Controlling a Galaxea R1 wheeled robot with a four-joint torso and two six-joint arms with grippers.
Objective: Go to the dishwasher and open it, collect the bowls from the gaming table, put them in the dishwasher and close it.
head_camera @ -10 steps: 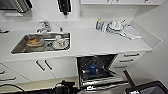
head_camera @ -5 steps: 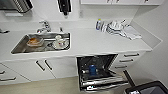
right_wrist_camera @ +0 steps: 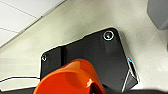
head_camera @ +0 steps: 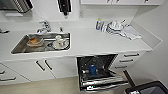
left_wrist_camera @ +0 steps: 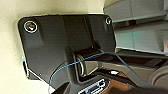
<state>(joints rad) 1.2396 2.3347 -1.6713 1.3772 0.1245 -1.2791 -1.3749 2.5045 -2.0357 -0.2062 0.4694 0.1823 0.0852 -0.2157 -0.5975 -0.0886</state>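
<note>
Dishwasher stands open under the white counter, its door dropped toward the robot and a rack drawn out over it, with a blue bowl already sitting in the dark interior. In the right wrist view an orange bowl looms large just in front of the camera, tilted, above pale floor; I judge the right arm is carrying it, though the fingers are hidden and I cannot tell how they are set. The left wrist view gives the robot's own dark plate, a blue cable and grey shelving beside it, and the state of that gripper cannot be told either. From the head view the open rack lies ahead and below, slightly to the right of centre, so the right arm looks the nearer one for lowering the orange bowl in. The door's long edge runs across the robot's front, so the reach would have to pass over it. To the left a steel sink holds dishes; plates and a cloth lie at the counter's far right, near the wall.
</note>
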